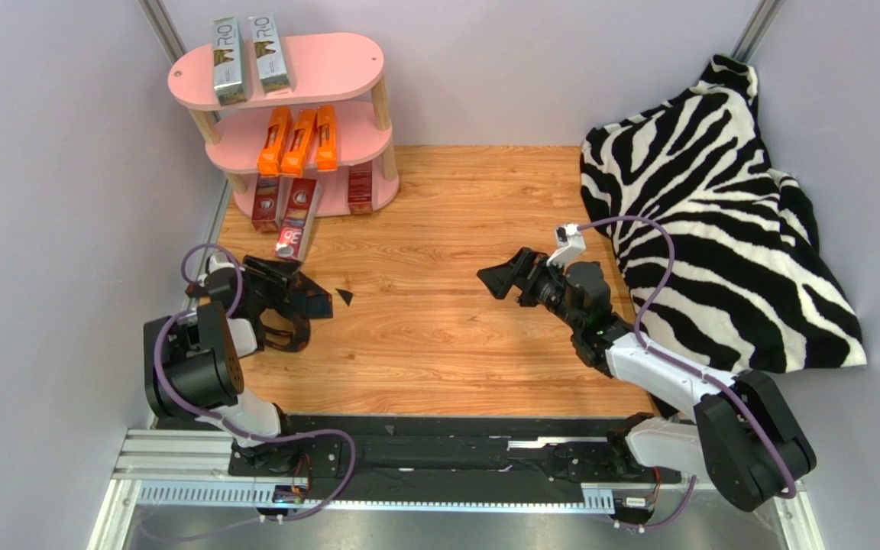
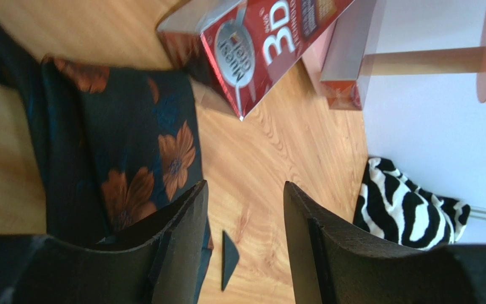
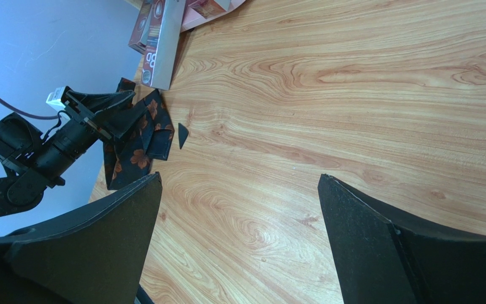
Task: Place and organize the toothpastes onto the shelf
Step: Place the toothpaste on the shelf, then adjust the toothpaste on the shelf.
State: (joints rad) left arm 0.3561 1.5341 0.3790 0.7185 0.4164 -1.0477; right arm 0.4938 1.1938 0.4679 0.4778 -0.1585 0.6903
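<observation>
Right up close in my left wrist view are the two black fingers (image 2: 182, 240) of the left gripper (image 2: 245, 187). They stand apart with a gap between them, and nothing is in the gap. Through it I see only bare wood and a small black triangle (image 2: 228, 259) lying flat. This gripper sits just in front of the shelf (image 1: 336, 57), near its left end, low over the wooden table (image 1: 445, 344). A dark cloth with orange flowers (image 2: 131, 145) lies under and beside it. The shelf is pink and has three boards. On its top board lie two silver-grey cartons (image 1: 227, 60), side by side. On the middle board lie three orange cartons (image 1: 299, 140), close together. On the bottom board I see two dark red cartons (image 1: 359, 187), one near each end. A third dark red carton (image 2: 258, 44) lies between them and pokes out of the front of the shelf. Its near end reaches out toward the left gripper, but the fingers are not on it. The right gripper (image 3: 240, 177) hangs well to the right of the shelf and farther out in front of it, over bare wood. Its jaws are wide apart and hold nothing. A zebra cloth (image 1: 732, 206) is heaped far to the right of the shelf, against the wall.
</observation>
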